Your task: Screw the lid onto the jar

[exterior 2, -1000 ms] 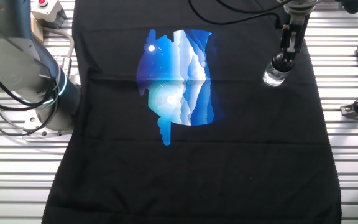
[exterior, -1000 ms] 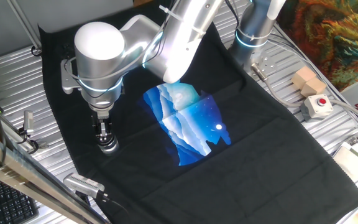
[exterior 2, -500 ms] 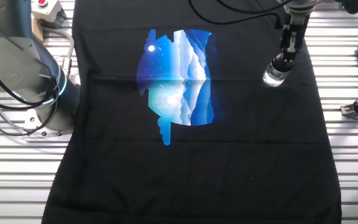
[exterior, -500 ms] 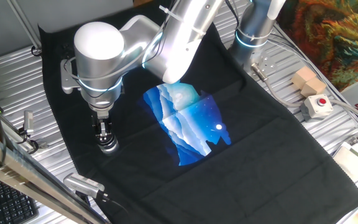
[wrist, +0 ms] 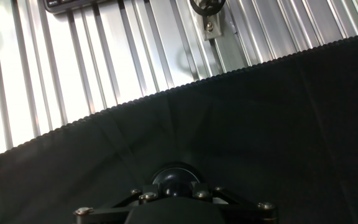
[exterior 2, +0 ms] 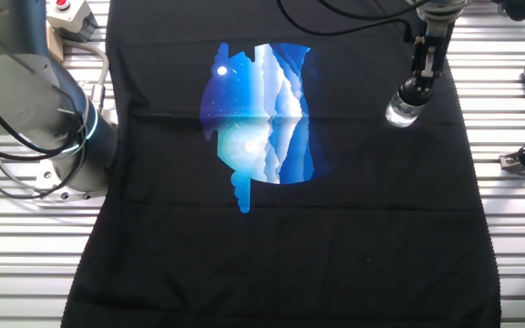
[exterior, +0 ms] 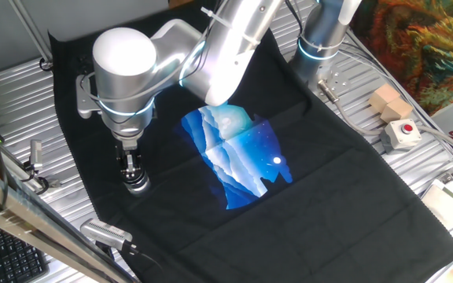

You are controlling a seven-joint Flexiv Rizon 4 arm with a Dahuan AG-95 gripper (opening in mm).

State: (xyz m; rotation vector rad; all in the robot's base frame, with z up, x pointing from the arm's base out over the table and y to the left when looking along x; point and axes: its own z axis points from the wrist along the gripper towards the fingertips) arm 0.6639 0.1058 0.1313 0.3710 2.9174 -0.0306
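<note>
Gripper [exterior 2: 412, 89] upright holding jar [exterior 2: 401, 112]

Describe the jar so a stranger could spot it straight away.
Find the black cloth with the blue picture on it. Near the cloth's edge, away from the picture, the gripper points straight down; the jar is held in its fingers. It is the only small, clear, shiny glass thing over the cloth.
</note>
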